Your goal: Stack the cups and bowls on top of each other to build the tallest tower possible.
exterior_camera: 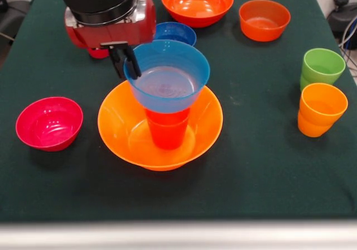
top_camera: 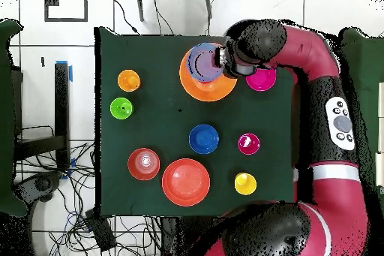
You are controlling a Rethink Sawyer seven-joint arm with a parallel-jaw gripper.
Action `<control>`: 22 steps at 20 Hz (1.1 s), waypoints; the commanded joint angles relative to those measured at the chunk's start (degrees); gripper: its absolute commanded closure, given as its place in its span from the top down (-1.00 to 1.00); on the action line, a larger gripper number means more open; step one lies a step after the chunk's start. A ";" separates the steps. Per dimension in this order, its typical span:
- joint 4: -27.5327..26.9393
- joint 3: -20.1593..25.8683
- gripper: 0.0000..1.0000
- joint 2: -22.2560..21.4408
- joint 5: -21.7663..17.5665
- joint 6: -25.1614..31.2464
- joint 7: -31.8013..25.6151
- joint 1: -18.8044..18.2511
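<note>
The tower stands mid-table: a wide orange bowl [exterior_camera: 120,128] [top_camera: 192,88] holds a red-orange cup [exterior_camera: 167,130], and a light blue bowl [exterior_camera: 167,74] [top_camera: 202,61] is held just above that cup. My gripper [exterior_camera: 126,62] [top_camera: 220,59] is at the light blue bowl's left rim in the front view. Its black fingers [exterior_camera: 117,61] straddle the rim and are shut on it. Loose on the cloth are a green cup [exterior_camera: 322,67] [top_camera: 121,107], an orange cup [exterior_camera: 321,109] [top_camera: 128,80], a crimson cup [top_camera: 248,143] and a yellow cup [top_camera: 244,183].
A magenta bowl [exterior_camera: 49,123] [top_camera: 262,79] lies beside the tower. Behind it in the front view are a dark blue bowl [exterior_camera: 178,32] [top_camera: 203,138], a large red-orange bowl [exterior_camera: 197,2] [top_camera: 186,182] and a smaller orange-red bowl [exterior_camera: 264,19] [top_camera: 143,164].
</note>
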 commanded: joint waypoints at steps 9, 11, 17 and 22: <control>-2.21 2.96 -1.00 2.48 -4.52 -1.50 -17.68 1.07; -1.63 2.87 -1.00 2.16 -4.34 -1.80 -16.43 1.49; -0.01 2.35 -1.00 0.98 -3.98 -2.05 -13.93 2.35; 0.06 2.16 -1.00 1.07 -4.36 -2.69 -14.02 2.55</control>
